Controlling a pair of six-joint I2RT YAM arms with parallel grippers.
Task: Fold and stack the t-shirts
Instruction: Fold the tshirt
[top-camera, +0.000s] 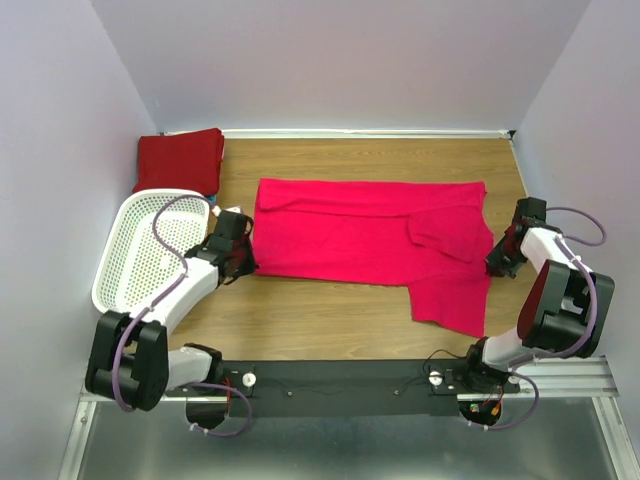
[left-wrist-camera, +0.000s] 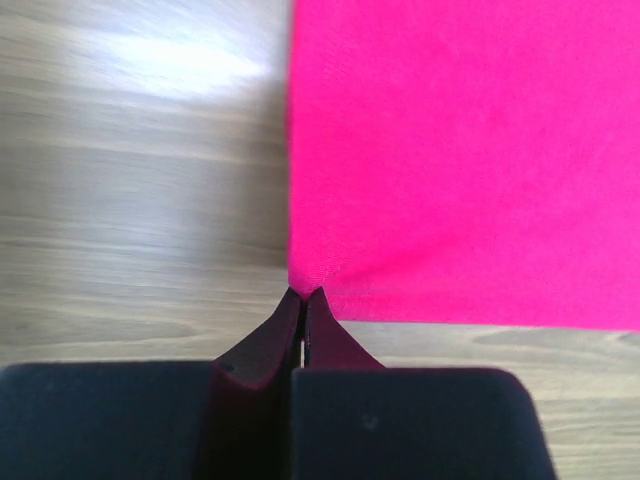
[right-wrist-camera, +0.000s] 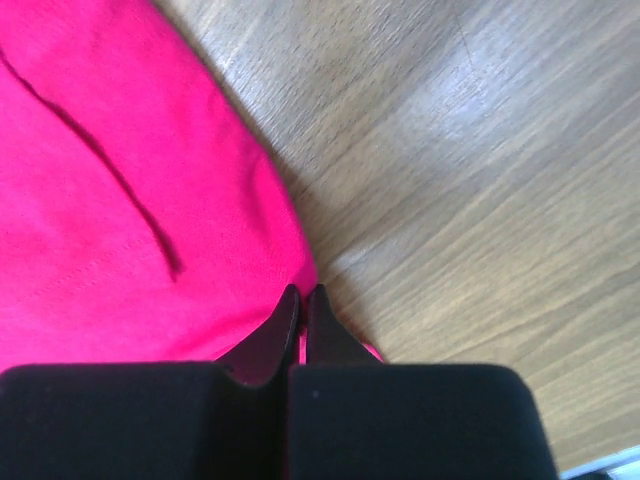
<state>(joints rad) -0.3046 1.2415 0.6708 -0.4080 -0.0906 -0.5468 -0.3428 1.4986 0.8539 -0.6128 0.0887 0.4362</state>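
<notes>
The crimson-pink t-shirt (top-camera: 370, 240) lies spread across the middle of the table, partly folded, with a sleeve flap hanging toward the front right. My left gripper (top-camera: 250, 262) is shut on the shirt's near left corner (left-wrist-camera: 305, 280). My right gripper (top-camera: 493, 262) is shut on the shirt's right edge (right-wrist-camera: 290, 275). The darker red t-shirt (top-camera: 180, 160) lies folded at the back left corner. A sliver of teal (top-camera: 212, 200) shows beside the basket.
A white perforated basket (top-camera: 140, 245) stands at the left, close to my left arm. Walls close in the back and both sides. Bare wood table (top-camera: 330, 315) lies in front of the shirt.
</notes>
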